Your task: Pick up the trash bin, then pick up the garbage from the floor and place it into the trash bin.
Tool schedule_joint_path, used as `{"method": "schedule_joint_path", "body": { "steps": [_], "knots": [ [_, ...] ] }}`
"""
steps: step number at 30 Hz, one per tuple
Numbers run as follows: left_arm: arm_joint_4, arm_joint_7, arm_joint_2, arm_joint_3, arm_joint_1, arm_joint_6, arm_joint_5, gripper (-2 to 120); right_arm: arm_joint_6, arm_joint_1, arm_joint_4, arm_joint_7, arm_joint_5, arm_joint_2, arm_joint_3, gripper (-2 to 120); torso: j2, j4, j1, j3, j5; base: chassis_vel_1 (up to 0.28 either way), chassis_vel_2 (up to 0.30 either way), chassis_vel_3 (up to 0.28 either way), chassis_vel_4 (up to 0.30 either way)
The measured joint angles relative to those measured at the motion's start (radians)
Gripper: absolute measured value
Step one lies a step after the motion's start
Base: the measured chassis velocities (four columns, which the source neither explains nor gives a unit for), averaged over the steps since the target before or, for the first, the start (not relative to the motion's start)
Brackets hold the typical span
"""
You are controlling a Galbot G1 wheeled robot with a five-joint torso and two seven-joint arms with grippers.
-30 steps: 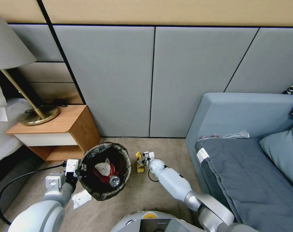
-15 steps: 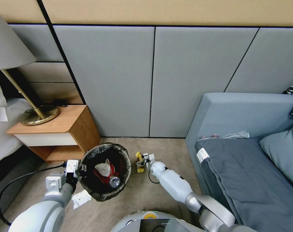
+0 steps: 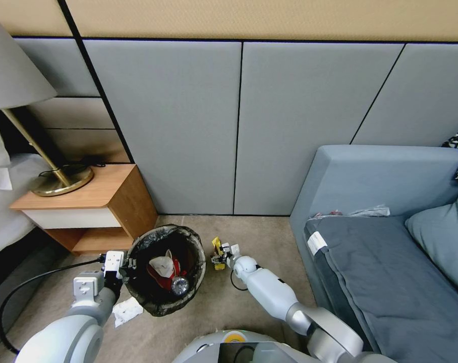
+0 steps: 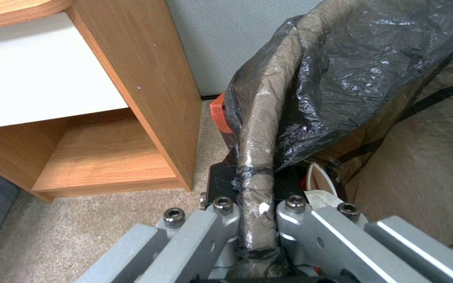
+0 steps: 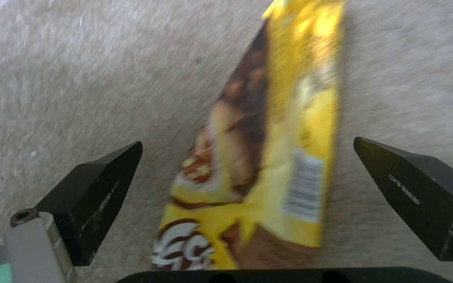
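The yellow snack wrapper (image 5: 268,157) is judged to be very light, thin and limp, with a glossy printed film that is likely to be slippery and to crumple under pressure; it lies on the beige carpet (image 3: 269,237), just right of the trash bin (image 3: 164,269) and well in front of the grey wall panels. A hold across its narrow width, near the middle of its length, is judged best, since the flat sheet offers little height and the pile of the carpet may have to be pressed into. The right gripper (image 5: 247,196) is seen with its dark wedge-shaped fingers spread wide on either side of the wrapper, nothing being held between them. The bin is a small round vessel lined with a crinkled black plastic bag that is folded over the rim; it is judged light but awkward, the bag being loose and slick. Its rim is clamped by the left gripper (image 4: 255,220) on the near left side, the jaws being closed on the bag-wrapped edge. Inside the bin a red-and-white flattened carton (image 3: 163,266) and a small bottle (image 3: 179,286) are seen. A crumpled white tissue (image 3: 126,310) lies on the carpet near the bin's left side. A wooden nightstand (image 3: 88,206) stands at the far left.
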Motion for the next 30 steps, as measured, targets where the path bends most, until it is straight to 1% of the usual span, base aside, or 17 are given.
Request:
{"method": "schedule_joint_path", "body": {
  "steps": [5,13,16,18,19,20,21,23,24,25,28,29,30],
  "knots": [
    [0.0,0.001,-0.002,0.002,-0.001,0.0,0.003,1,0.003,0.004,-0.023,-0.003,-0.008,0.013,0.002,100,0.0,0.0,0.0,0.0,0.0,0.0,0.0,0.0,0.0],
    [0.0,0.001,-0.002,0.004,-0.005,0.0,0.004,1,0.005,0.003,-0.036,-0.003,-0.011,0.015,0.005,99,0.0,0.0,0.0,0.0,0.0,0.0,0.0,0.0,0.0],
    [0.0,0.001,-0.002,0.006,-0.007,0.0,0.004,1,0.008,0.003,-0.043,-0.004,-0.013,0.018,0.007,97,0.0,-0.0001,0.0,0.0,0.0,0.0,0.0,0.0,0.0],
    [0.0,0.002,-0.001,0.006,-0.007,0.0,0.004,1,0.011,0.003,-0.048,-0.004,-0.014,0.018,0.007,93,0.0,0.0,0.0,0.0,0.0,0.0,0.0,0.0,0.0],
    [0.0,0.002,-0.001,0.006,-0.007,0.0,0.004,1,0.011,0.003,-0.048,-0.004,-0.014,0.018,0.007,93,0.0,0.0,0.0,0.0,0.0,0.0,0.0,0.0,0.0],
    [0.0,0.002,-0.001,0.006,-0.007,0.0,0.004,1,0.013,0.003,-0.049,-0.004,-0.015,0.018,0.007,89,0.0,0.0,0.0,0.0,0.0,0.0,0.0,0.0,0.0],
    [0.0,0.002,-0.001,0.006,-0.007,0.0,0.004,1,0.013,0.003,-0.049,-0.004,-0.015,0.018,0.007,89,0.0,0.0,0.0,0.0,0.0,0.0,0.0,0.0,0.0],
    [0.0,0.002,0.0,0.006,-0.008,0.0,0.004,1,0.018,0.002,-0.049,-0.004,-0.022,0.016,0.008,77,0.0,0.0,0.0,0.0,0.0,0.0,0.0,0.0,0.0],
    [0.0,0.002,0.0,0.006,-0.008,0.0,0.004,1,0.019,0.0,-0.046,-0.004,-0.025,0.013,0.007,73,0.0,-0.0001,0.0,0.0,0.0,0.0,0.0,0.0,0.0],
    [0.0,0.002,0.0,0.006,-0.008,0.0,0.004,1,0.019,0.0,-0.046,-0.004,-0.025,0.013,0.007,73,0.0,-0.0001,0.0,0.0,0.0,0.0,0.0,0.0,0.0],
    [0.0,0.002,0.001,0.006,-0.011,0.0,0.004,1,0.019,-0.005,-0.035,-0.004,-0.026,0.009,0.006,57,0.0,-0.0001,0.0,0.0,0.0002,0.0,0.0,0.0,0.0],
    [0.0,0.002,0.001,0.006,-0.011,0.0,0.004,1,0.019,-0.005,-0.035,-0.004,-0.026,0.009,0.006,57,0.0,-0.0001,0.0,0.0,0.0002,0.0,0.0,0.0,0.0],
    [0.0,0.002,0.002,0.005,-0.011,0.0,0.004,1,0.019,-0.005,-0.035,-0.003,-0.026,0.01,0.007,52,0.0,-0.0001,0.0,0.0,0.0,0.0,0.0,0.0,0.0]
  ]
}}
